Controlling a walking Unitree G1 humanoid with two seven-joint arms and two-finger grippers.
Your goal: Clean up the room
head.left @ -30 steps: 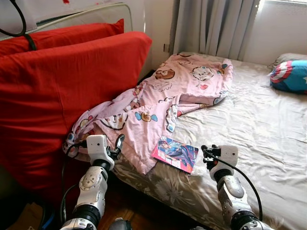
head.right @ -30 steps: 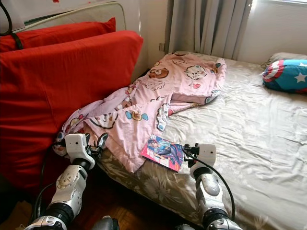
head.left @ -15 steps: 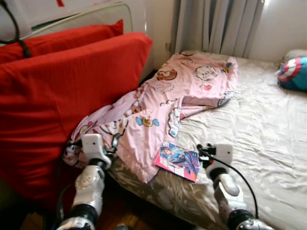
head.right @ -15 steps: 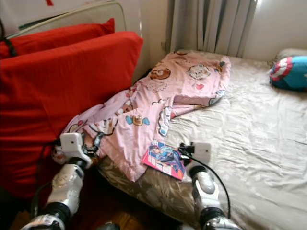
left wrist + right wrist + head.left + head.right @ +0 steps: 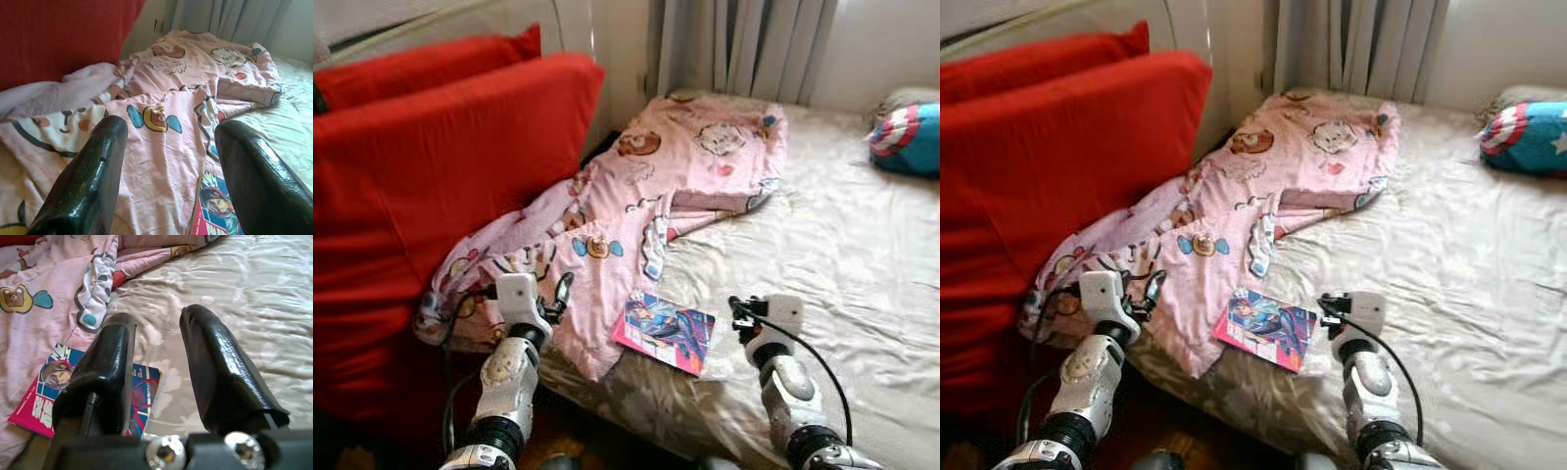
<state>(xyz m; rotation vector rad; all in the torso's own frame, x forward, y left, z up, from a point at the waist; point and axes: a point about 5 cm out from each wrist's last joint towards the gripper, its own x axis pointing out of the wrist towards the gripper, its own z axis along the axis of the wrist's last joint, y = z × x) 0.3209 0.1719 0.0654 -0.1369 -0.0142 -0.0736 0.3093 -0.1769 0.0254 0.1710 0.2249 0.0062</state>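
Note:
A pink cartoon-print blanket (image 5: 656, 196) lies rumpled across the near-left part of the bed, and its corner hangs over the bed's edge. A colourful comic book (image 5: 664, 331) lies flat on the beige sheet (image 5: 842, 255), partly on the blanket's edge. My left gripper (image 5: 558, 292) hovers open just in front of the hanging blanket corner, nothing between its fingers (image 5: 102, 147). My right gripper (image 5: 740, 311) is open and empty a little to the right of the comic book (image 5: 98, 396), low over the sheet.
Two big red cushions (image 5: 431, 166) stand against the bed's left side. A pillow with a star-and-shield print (image 5: 906, 137) lies at the far right of the bed. Grey curtains (image 5: 744, 44) hang behind. Dark floor shows below the bed's edge.
The whole picture has shifted as the camera tipped down and nearer to the bed. Both grippers keep about the same pose, open; blanket and comic book lie as before.

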